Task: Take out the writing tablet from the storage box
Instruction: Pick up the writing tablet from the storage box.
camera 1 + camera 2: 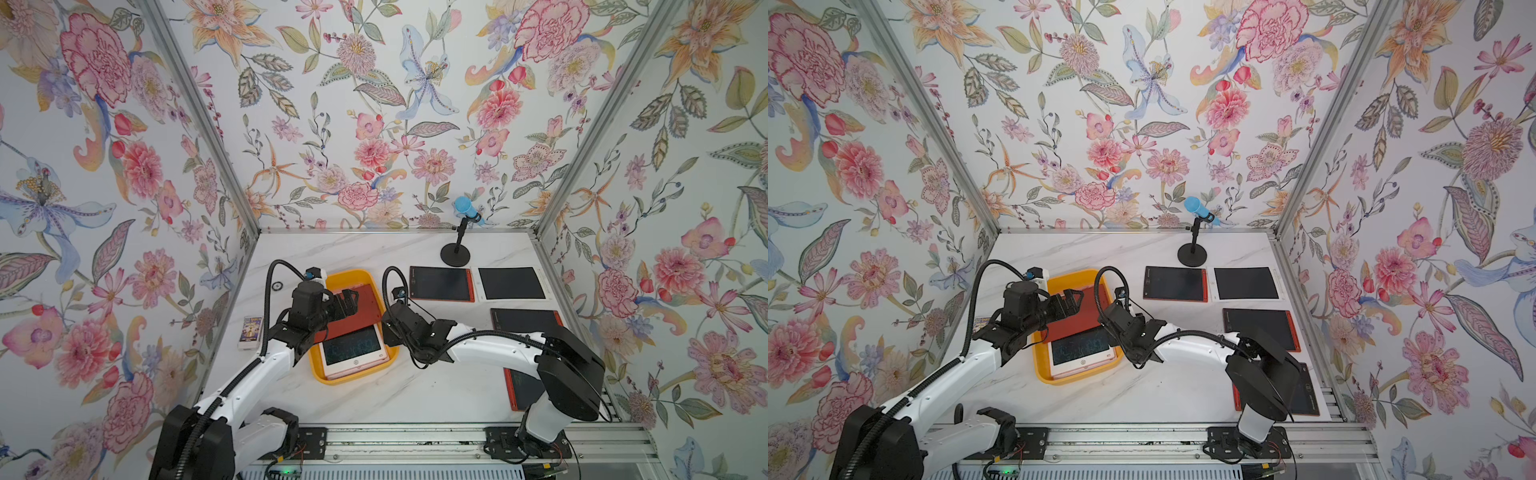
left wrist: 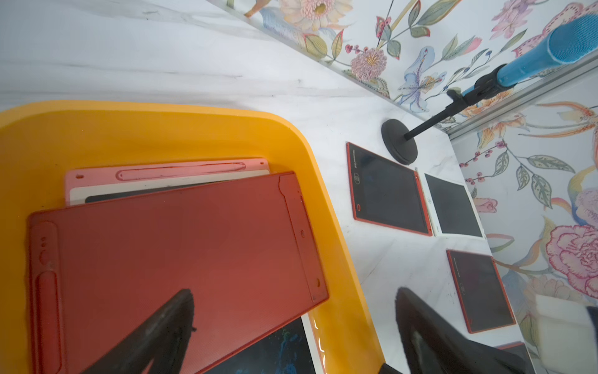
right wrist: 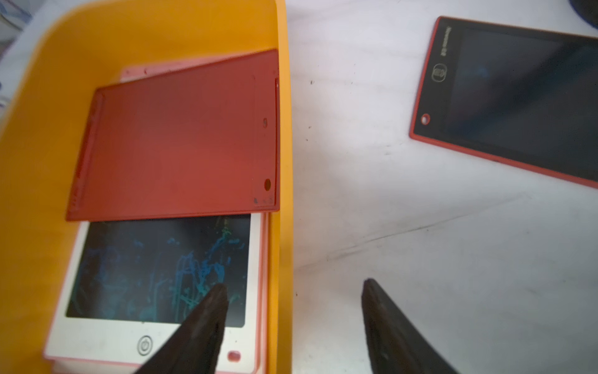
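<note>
The storage box (image 1: 316,371) is a yellow-orange tray left of the table's middle. Inside it, a red writing tablet (image 1: 365,318) lies askew, back side up. It rests on a white tablet (image 1: 353,351) whose dark screen carries blue scribbles. A pink tablet edge (image 2: 168,170) peeks out beneath them. My left gripper (image 2: 293,293) hangs open over the red tablet's corner and the box's right wall, holding nothing. My right gripper (image 3: 293,285) is open astride the box's right wall: one finger over the white tablet, the other over the table.
Right of the box lie a red-framed tablet (image 1: 441,284), a white-framed one (image 1: 512,284) and another red one (image 1: 525,322). A further red one (image 1: 517,386) lies partly under the right arm. A blue microphone on a black stand (image 1: 456,254) stands at the back. A small colourful packet (image 1: 250,332) lies left.
</note>
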Controlling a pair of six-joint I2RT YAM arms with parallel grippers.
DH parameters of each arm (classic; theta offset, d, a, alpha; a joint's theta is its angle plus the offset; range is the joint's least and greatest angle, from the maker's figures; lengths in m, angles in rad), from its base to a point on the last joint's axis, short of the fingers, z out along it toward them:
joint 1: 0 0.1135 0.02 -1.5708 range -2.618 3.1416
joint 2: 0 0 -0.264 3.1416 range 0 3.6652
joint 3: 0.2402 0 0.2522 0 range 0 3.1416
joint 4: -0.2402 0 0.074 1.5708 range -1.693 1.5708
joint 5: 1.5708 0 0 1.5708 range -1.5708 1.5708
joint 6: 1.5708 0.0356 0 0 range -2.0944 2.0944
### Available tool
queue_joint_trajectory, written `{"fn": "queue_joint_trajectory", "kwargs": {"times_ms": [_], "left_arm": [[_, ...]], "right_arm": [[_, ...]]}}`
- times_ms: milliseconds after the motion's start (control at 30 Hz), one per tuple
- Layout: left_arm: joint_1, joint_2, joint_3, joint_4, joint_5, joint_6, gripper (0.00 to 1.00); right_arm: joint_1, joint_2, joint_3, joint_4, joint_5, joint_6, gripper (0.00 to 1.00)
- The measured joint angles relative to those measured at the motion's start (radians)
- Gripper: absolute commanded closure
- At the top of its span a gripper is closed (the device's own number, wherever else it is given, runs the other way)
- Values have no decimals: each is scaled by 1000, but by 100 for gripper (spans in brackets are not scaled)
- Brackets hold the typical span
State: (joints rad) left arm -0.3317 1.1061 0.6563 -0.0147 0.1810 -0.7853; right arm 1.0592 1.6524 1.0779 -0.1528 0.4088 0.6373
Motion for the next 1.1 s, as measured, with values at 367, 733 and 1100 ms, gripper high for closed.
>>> {"fn": "queue_joint_trajectory", "kwargs": {"times_ms": [367,733,1100], "left_arm": [[35,-84,0,0,-14,-16,1],[42,-138,-32,0,-8,-30,1],[80,-158,-60,1,27,-34,1]], "right_arm": [[15,-168,-76,281,-38,345,14],[86,143,-49,354,-95,763,11],[100,272,11,414,-87,924,13]]}}
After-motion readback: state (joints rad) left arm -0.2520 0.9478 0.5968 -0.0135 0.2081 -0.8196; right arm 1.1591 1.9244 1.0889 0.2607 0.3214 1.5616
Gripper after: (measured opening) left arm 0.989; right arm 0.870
